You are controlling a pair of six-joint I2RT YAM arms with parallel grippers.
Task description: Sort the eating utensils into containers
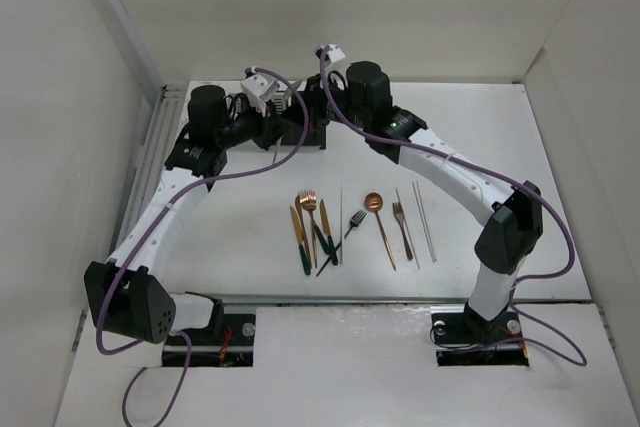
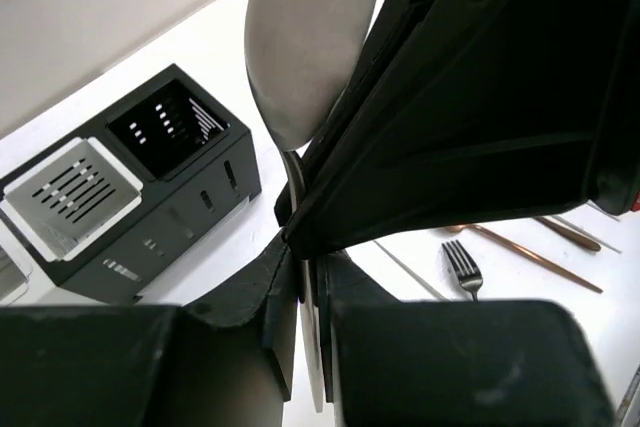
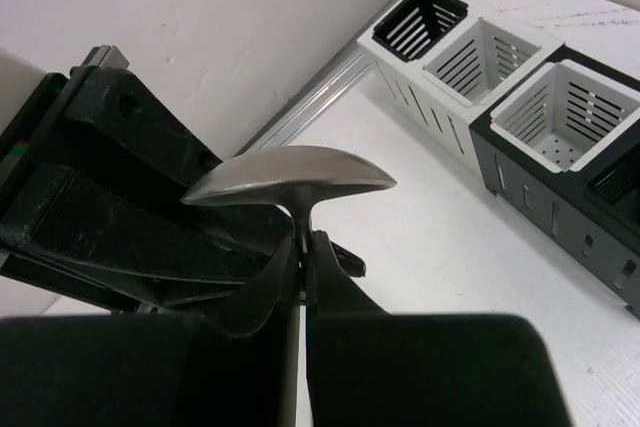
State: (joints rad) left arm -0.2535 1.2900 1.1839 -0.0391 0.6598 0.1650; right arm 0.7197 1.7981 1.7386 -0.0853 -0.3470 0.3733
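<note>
Above the table's far end, near the caddies (image 3: 415,97), the silver spoon (image 2: 315,37) is held off the surface. Its handle runs crosswise between the left gripper (image 2: 305,282) fingers, bowl up above them. The right gripper (image 3: 303,259) also pinches its neck, and both are clamped tight.

A robot lab cell: white panels (image 1: 70,147) box in the table (image 1: 230,237).
</note>
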